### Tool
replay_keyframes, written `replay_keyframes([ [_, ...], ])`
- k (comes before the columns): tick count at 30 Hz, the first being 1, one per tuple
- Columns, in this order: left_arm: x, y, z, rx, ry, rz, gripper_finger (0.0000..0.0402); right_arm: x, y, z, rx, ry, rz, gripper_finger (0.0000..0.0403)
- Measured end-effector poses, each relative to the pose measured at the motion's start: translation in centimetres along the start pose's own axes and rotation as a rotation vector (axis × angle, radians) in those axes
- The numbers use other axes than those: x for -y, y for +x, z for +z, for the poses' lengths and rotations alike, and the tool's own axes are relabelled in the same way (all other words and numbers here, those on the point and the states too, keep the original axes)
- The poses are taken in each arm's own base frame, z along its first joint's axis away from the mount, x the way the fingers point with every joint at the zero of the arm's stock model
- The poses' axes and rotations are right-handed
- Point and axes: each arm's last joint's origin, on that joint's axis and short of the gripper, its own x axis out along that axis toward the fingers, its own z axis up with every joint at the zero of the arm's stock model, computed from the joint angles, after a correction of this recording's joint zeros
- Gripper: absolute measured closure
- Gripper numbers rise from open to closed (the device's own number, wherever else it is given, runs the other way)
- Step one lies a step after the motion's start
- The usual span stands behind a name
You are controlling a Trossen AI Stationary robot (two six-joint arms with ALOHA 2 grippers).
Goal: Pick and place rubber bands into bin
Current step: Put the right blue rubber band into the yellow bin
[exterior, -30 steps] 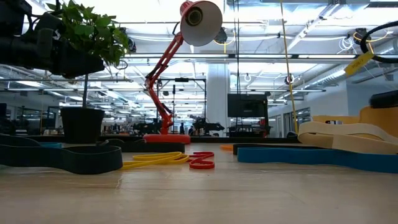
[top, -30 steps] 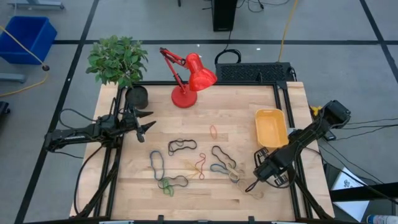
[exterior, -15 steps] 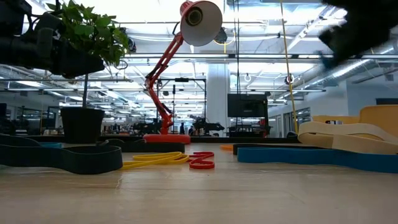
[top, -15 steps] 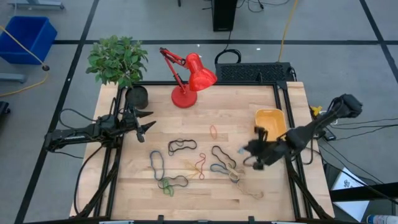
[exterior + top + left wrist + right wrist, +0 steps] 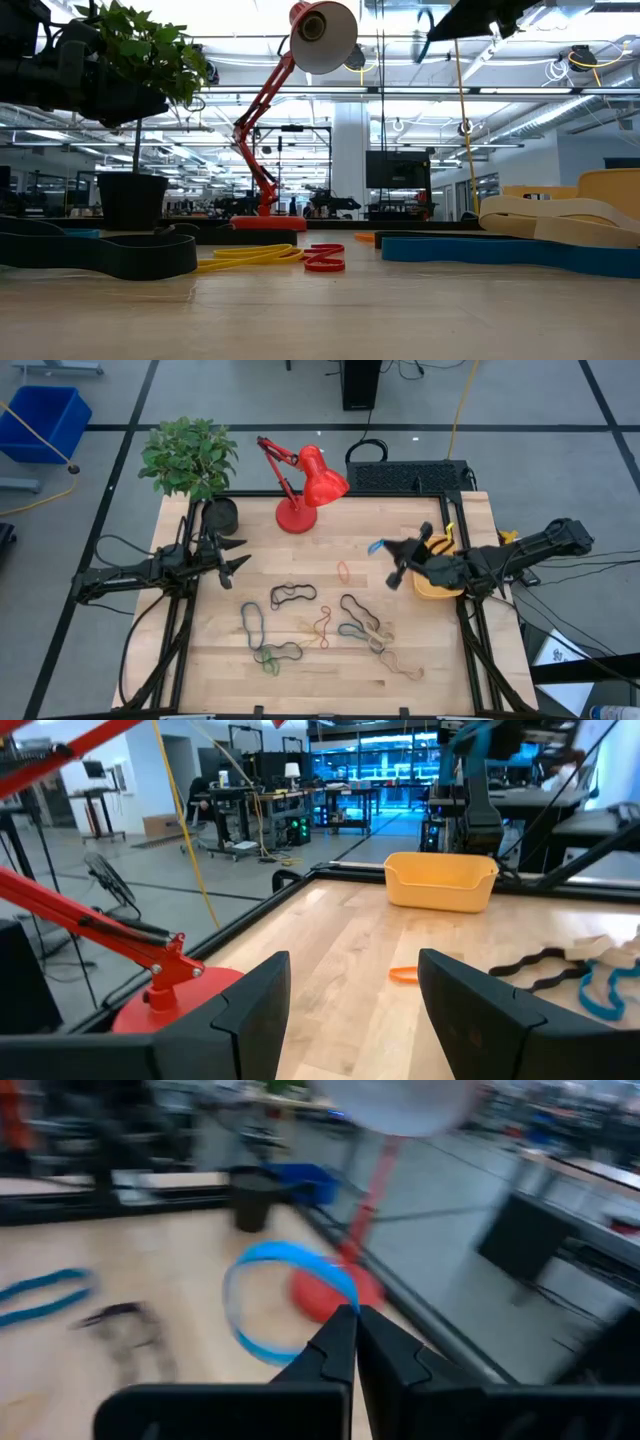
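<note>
The high view looks straight down on the whole table (image 5: 330, 660) from well above. The low view sits at tabletop level, facing across the bands (image 5: 322, 257) toward the lamp (image 5: 300, 60) and room. The left wrist view faces the bin (image 5: 441, 881); the right wrist view faces the lamp's base (image 5: 325, 1295), which all four share

Grey floor (image 5: 100, 390) with dark lines; blue crate (image 5: 40, 418) far left

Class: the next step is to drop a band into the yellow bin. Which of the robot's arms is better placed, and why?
The right. Its gripper is shut on a blue rubber band beside the bin. The left gripper is open and empty across the table.
</note>
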Motion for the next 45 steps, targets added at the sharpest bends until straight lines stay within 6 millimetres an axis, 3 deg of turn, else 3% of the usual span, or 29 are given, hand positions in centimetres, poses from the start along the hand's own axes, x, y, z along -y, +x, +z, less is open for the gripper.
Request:
replay_keyframes([
  [4, 0.0, 0.0, 0.0, 0.0, -0.028, 0.0, 0.0174, 2.1, 0.3, 1.3, -0.093, 0.021, -0.126, 0.0403],
  [9, 0.0, 0.0, 0.0, 0.0, -0.023, 0.0, 0.0174, 5.5, 0.2, 1.8, -0.35, 0.204, -0.201, 0.0403],
  [15, 0.0, 0.0, 0.0, 0.002, -0.023, 0.001, 0.0174, 8.1, 0.2, -1.0, -0.836, 0.383, -0.324, 0.0403],
  [20, 0.0, 0.0, 0.0, 0.002, -0.022, 0.0, 0.0174, 8.3, 0.8, -4.1, -1.121, 0.448, -0.383, 0.0403],
  [33, 0.0, 0.0, 0.0, 0.002, -0.02, 0.001, 0.0174, 7.8, 1.8, -11.8, -1.315, 0.523, -0.379, 0.0403],
  [45, 0.0, 0.0, 0.0, 0.002, -0.021, 0.001, 0.0174, 7.7, 1.7, -12.4, -1.322, 0.519, -0.383, 0.0379],
])
